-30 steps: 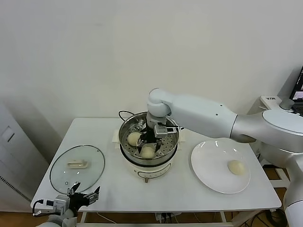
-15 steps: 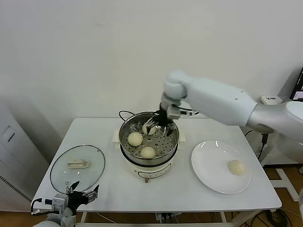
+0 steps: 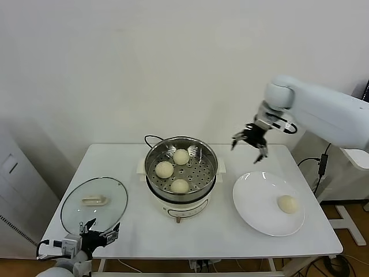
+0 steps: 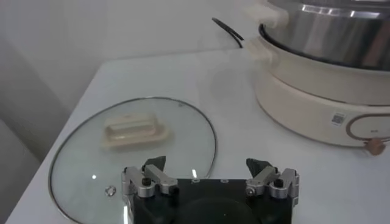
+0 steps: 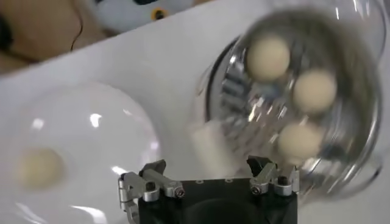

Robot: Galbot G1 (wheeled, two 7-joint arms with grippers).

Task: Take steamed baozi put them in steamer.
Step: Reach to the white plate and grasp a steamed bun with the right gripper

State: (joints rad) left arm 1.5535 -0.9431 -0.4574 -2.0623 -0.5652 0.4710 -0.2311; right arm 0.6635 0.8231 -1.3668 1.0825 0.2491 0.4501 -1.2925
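Note:
The steel steamer (image 3: 148,167) stands mid-table with three cream-white baozi on its perforated tray: one at the back (image 3: 181,156), one on the left (image 3: 164,169), one at the front (image 3: 180,186). A further baozi (image 3: 287,203) lies on the white plate (image 3: 259,196). My right gripper (image 3: 249,141) hangs open and empty in the air between steamer and plate. Its wrist view looks down on the steamer's baozi (image 5: 315,91) and the plate's baozi (image 5: 38,167), with the open gripper (image 5: 210,167) above them. My left gripper (image 3: 98,238) is parked open, low at the table's front left.
A round glass lid (image 3: 94,199) with a cream handle lies flat on the table's left; in the left wrist view that lid (image 4: 131,158) is just ahead of the left gripper (image 4: 210,164). A black cord (image 3: 151,138) runs behind the steamer. The wall is close behind the table.
My right gripper rose out of the steamer and swung right, toward the plate, leaving a third baozi at the back of the tray. The left arm stayed put.

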